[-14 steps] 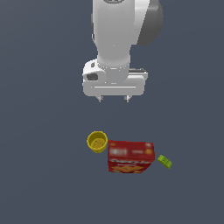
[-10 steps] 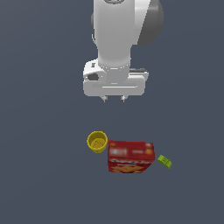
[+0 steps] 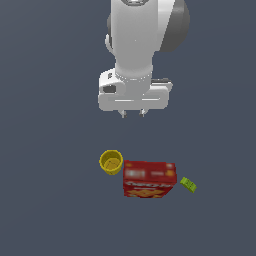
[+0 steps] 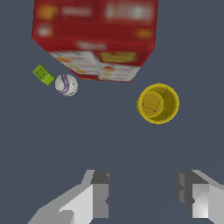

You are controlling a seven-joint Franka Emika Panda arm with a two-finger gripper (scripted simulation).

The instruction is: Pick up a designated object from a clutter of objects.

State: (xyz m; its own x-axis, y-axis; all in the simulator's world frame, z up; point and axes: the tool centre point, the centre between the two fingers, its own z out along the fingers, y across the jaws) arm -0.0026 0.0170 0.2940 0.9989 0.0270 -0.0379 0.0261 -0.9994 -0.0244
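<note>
- you've got four things down there: one yellow cup [image 4: 158, 103], one red box [image 4: 96, 39], one green block [image 4: 43, 75], one white ball [image 4: 66, 85]
- cup's upright, just beside the box, nothing inside it
- your gripper [image 3: 133, 114] hangs above the clutter, fingers [image 4: 94, 197] spread apart, grasping nothing

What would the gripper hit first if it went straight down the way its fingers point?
Probably bare floor. The open gripper holds nothing, and the cup sits ahead of the fingers rather than between them, though depth is unclear.

The arm points its tool [image 3: 133, 114] straight down, fingers apart.
</note>
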